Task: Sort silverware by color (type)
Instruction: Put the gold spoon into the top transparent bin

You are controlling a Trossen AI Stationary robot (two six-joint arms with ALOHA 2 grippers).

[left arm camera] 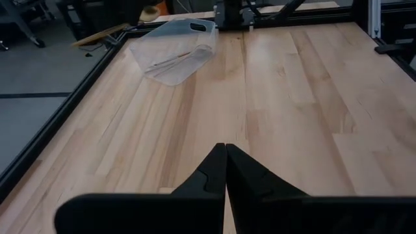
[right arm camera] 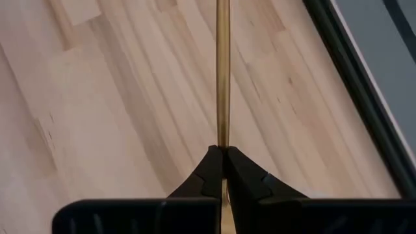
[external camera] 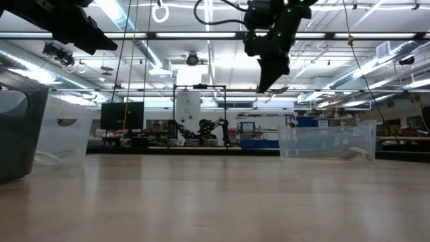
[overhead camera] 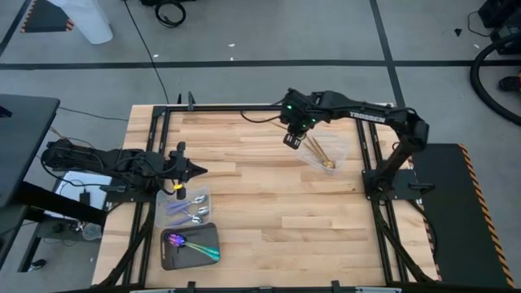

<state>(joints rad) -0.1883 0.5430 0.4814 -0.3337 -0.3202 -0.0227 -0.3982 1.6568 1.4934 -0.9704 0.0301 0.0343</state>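
Note:
My right gripper (overhead camera: 293,140) hangs high over the table's far middle, shut on a slim gold utensil (right arm camera: 223,78). Just to its right a clear plastic tray (overhead camera: 324,156) holds several more gold pieces (overhead camera: 319,151). At the near left, silver-lavender spoons (overhead camera: 192,213) lie in another clear tray (overhead camera: 186,203), and iridescent purple-blue pieces with teal handles (overhead camera: 194,244) lie in a dark grey tray (overhead camera: 172,259). My left gripper (overhead camera: 199,170) waits shut above the table's left side, holding nothing. My right gripper pinches the gold utensil's thin shaft (right arm camera: 223,140) between its two shut fingertips (right arm camera: 211,166), and the shaft lies roughly level across the fingers, sticking out on both sides of them. The fingers slant steeply down. The utensil (external camera: 279,89) is lifted well clear of the table.
Bare wooden tabletop (overhead camera: 269,203) spreads between the two arms. Black frame rails (overhead camera: 370,155) run along the table's left, right and far edges. In the low view the clear tray (external camera: 329,141) stands at the right and the dark grey tray (external camera: 20,134) at the left.

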